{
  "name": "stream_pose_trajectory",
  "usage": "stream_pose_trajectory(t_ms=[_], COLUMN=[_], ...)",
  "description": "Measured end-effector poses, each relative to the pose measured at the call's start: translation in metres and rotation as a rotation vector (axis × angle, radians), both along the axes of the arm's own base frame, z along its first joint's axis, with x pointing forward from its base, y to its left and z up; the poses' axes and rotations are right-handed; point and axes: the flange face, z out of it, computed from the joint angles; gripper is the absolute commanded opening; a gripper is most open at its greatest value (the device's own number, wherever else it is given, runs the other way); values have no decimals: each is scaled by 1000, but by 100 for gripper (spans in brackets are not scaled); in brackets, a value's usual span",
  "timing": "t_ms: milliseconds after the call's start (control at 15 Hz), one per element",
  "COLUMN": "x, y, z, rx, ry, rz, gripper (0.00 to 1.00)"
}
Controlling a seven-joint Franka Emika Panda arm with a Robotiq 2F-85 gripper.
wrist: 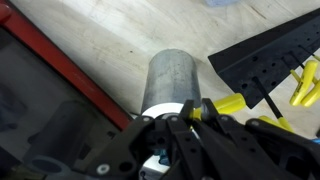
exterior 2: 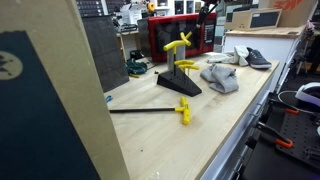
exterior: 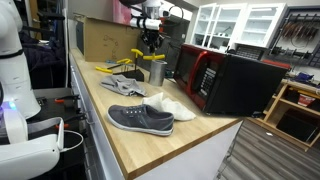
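Observation:
A grey cylindrical cup (exterior: 155, 72) stands on the wooden table between a peg rack and a microwave. In the wrist view the cup (wrist: 172, 68) lies right under my fingers, with a white rim and a yellow piece (wrist: 228, 103) beside it. My gripper (exterior: 151, 46) hangs straight above the cup. Its fingers (wrist: 180, 108) are almost together at the cup's rim, apparently pinching a yellow handle. The cup rests on the table.
A black rack with yellow pegs (exterior: 133, 60) (exterior 2: 180, 65) stands beside the cup; its base (wrist: 265, 50) is close on one side. A red-and-black microwave (exterior: 225, 80) (wrist: 60, 75) is on the other. A grey shoe (exterior: 140, 118) and a white cloth (exterior: 172, 105) lie nearer the table's front.

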Motion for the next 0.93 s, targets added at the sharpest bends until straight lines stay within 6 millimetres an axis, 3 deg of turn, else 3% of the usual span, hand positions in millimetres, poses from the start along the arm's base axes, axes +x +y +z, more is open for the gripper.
stream_pose_trajectory(t_ms=[267, 733, 933], x=[10, 27, 35], y=[0, 5, -1], z=[-11, 4, -4], rx=[34, 116, 110], ry=[5, -39, -35], rz=[-42, -86, -99], gripper=[4, 4, 4])
